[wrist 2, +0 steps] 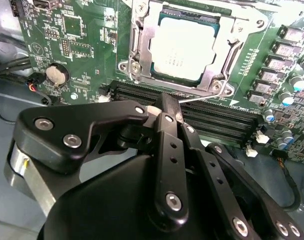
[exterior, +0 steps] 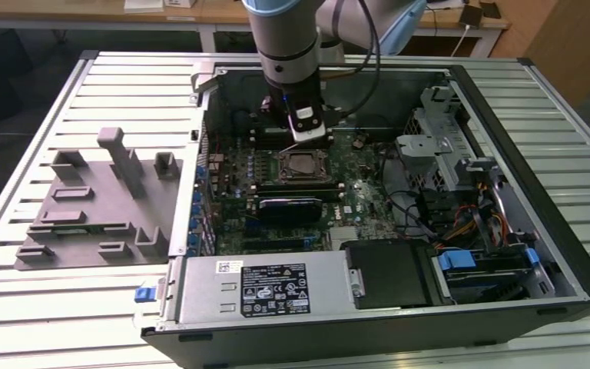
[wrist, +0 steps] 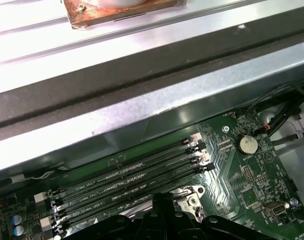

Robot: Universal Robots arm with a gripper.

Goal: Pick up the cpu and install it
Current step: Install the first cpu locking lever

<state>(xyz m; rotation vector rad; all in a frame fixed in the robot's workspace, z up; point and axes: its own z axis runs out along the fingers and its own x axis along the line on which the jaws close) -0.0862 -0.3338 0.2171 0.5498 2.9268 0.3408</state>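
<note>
The cpu (wrist 2: 179,50), a silvery square chip, lies flat in the metal-framed socket (wrist 2: 141,45) on the green motherboard; in the exterior view the cpu (exterior: 300,164) sits mid-board inside the open computer case. My gripper (wrist 2: 164,106) hangs just above the board beside the socket, over the memory slots (wrist 2: 212,120). Its black fingers are shut together and I see nothing between them. A thin socket lever (wrist 2: 207,97) runs right by the fingertips. In the exterior view the gripper (exterior: 310,137) is just behind the socket. In the first wrist view the gripper (wrist: 162,202) shows above the memory slots (wrist: 126,182).
A grey fixture block (exterior: 101,207) lies on the slatted table at the exterior view's left. Inside the case are a power supply (exterior: 264,288), a drive cage (exterior: 444,150) and cables (exterior: 469,219). The case wall (wrist: 157,107) stands close behind the slots. A coin battery (wrist 2: 56,75) is on the board.
</note>
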